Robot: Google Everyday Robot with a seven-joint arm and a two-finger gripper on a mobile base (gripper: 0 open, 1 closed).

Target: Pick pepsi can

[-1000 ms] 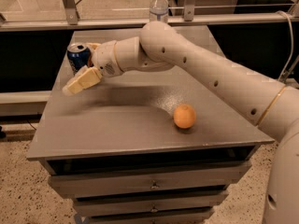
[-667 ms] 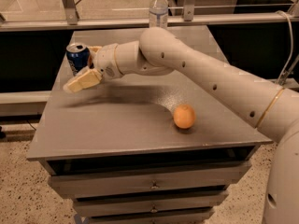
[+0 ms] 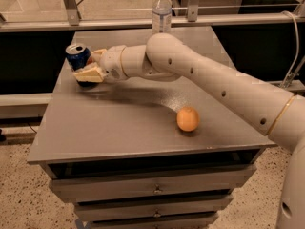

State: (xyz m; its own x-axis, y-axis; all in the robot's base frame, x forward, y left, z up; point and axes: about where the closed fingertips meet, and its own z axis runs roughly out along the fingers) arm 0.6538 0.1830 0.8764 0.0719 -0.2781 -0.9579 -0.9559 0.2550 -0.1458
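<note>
The pepsi can (image 3: 77, 56), dark blue with a silver top, stands at the far left of the grey table (image 3: 119, 128). My gripper (image 3: 90, 65) has reached it from the right and is closing, with the can between the jaws. One tan finger (image 3: 87, 75) lies in front of the can's lower part and hides it. The other finger shows just behind the can. The can is still on the table.
An orange (image 3: 188, 119) lies on the table right of centre. A clear water bottle (image 3: 161, 12) with a white cap stands at the back edge. My white arm (image 3: 214, 85) crosses the table from the right. Drawers sit below the tabletop.
My gripper has moved slightly lower, and its jaws have begun to close around the can. The can, orange and bottle have stayed put.
</note>
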